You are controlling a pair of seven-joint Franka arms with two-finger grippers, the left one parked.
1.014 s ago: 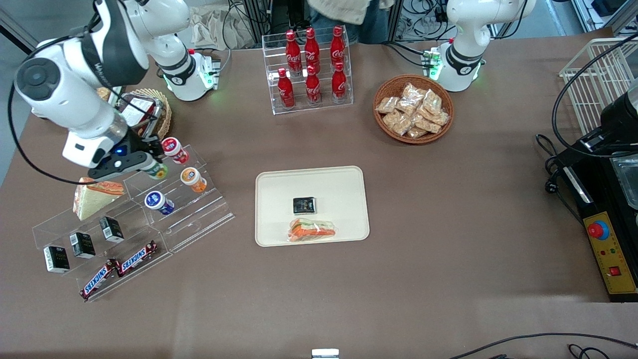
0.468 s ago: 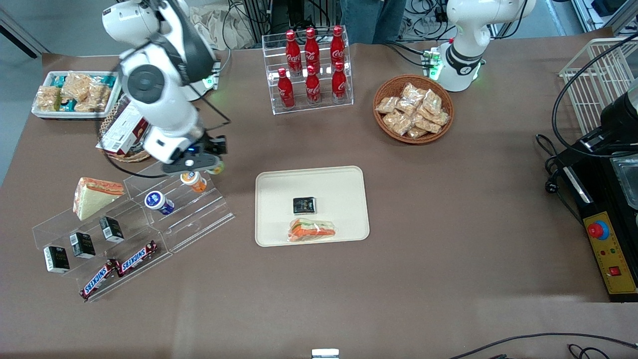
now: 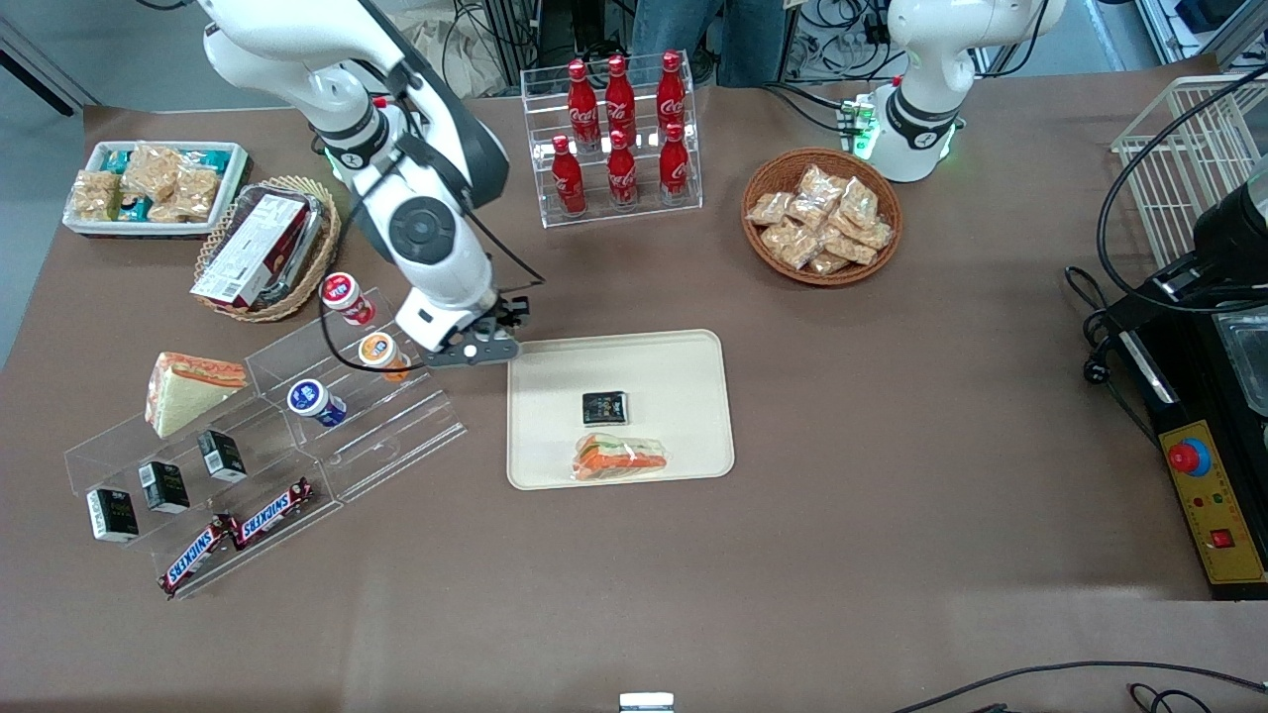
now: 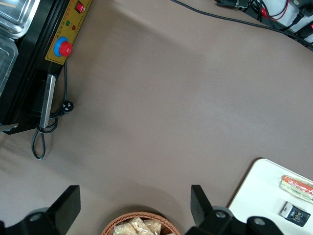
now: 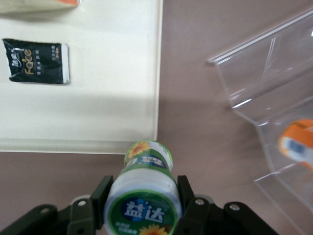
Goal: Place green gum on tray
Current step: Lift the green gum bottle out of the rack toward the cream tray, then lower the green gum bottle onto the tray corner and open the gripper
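Gripper clamped on green gum, held above table just beside tray corner. Risk: early release drops canister onto rim; may roll off.

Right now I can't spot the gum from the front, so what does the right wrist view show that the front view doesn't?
Only the right wrist view shows the green gum, clamped in the gripper over bare table just off the tray's corner. Only the front view shows the acrylic rack's red-lidded canister, blue-lidded canister and the cola bottles. Both show the tray, its black packet, the orange-lidded canister and the rack.
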